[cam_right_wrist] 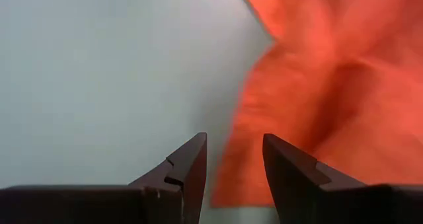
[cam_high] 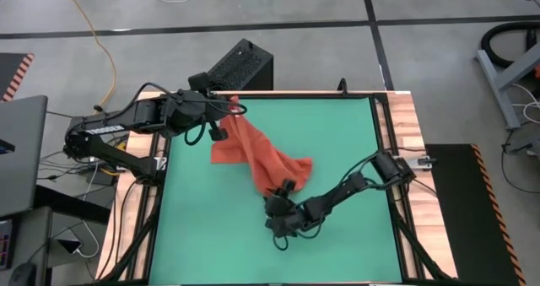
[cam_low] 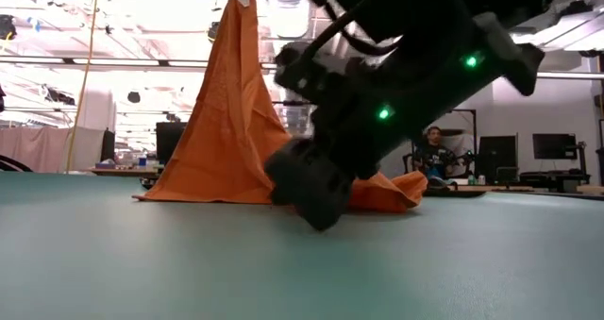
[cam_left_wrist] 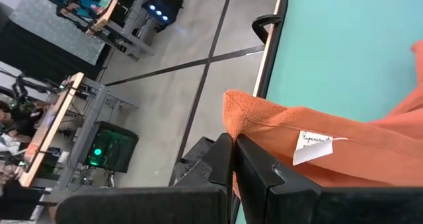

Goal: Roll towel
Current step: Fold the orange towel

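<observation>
Green matting point(cam_high: 337, 143) covers the table, and the towel point(cam_high: 261, 155) lies a little left of centre in the overhead frame, one corner lifted high so it hangs like a tent. The left gripper point(cam_left_wrist: 232, 159), at upper left, is clamped on that corner beside the white tag point(cam_left_wrist: 310, 147), probably to shake the cloth flat. The right gripper point(cam_right_wrist: 234, 161), low at the towel's near end, has its fingers parted and holds nothing.
</observation>
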